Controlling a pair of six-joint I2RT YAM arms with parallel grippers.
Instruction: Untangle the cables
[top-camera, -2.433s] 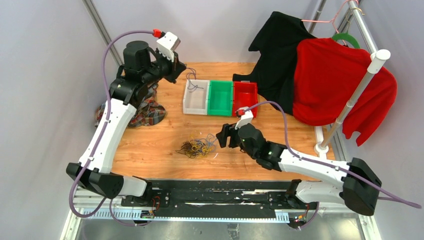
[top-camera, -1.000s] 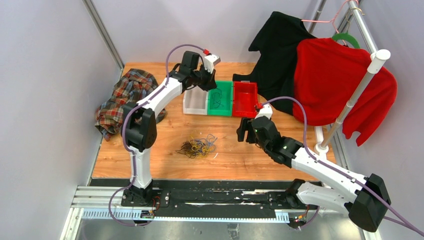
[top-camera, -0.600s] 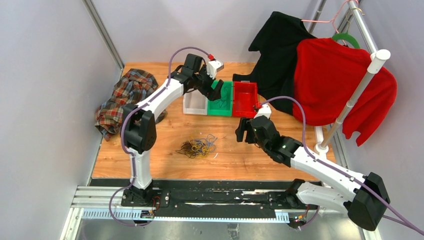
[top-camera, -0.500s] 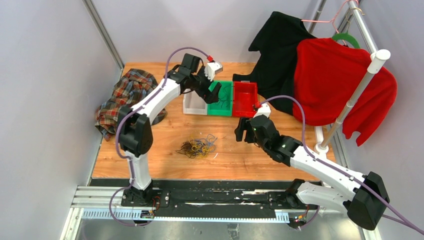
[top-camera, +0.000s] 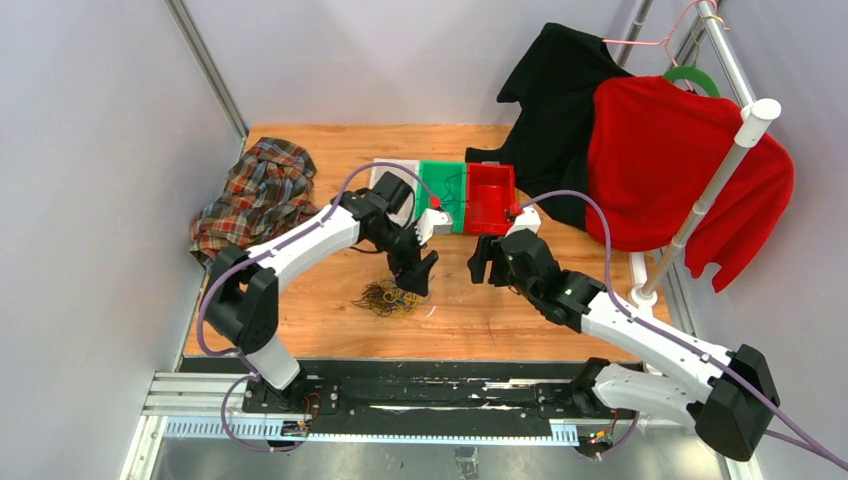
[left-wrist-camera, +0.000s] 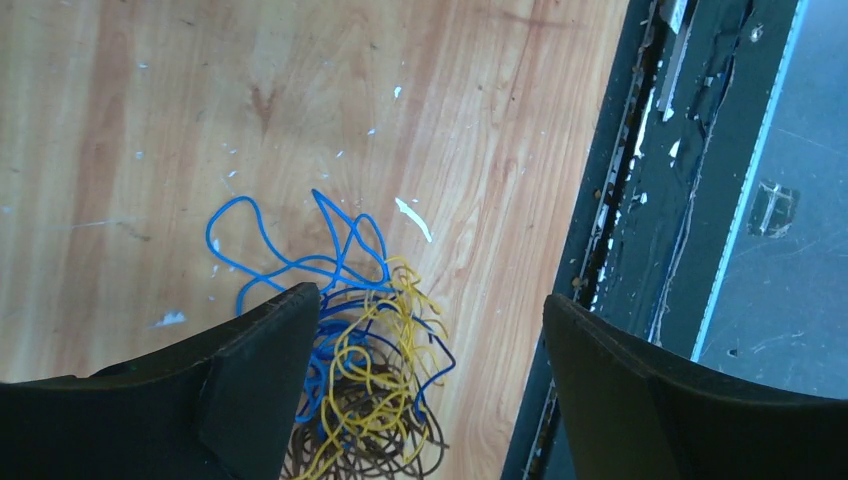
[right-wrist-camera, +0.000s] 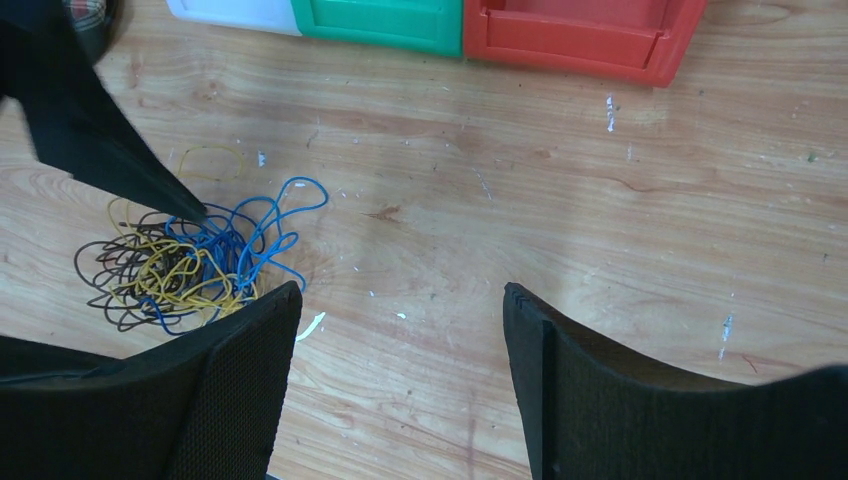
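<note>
The cables (top-camera: 388, 297) lie in a blue, yellow and brown knot on the wooden surface (top-camera: 300, 300), lower centre of the overhead view. The left end effector (top-camera: 418, 272) hangs over their right edge, fingers spread wide. The right end effector (top-camera: 478, 262) is further right, also spread apart and gripping nothing.
</note>
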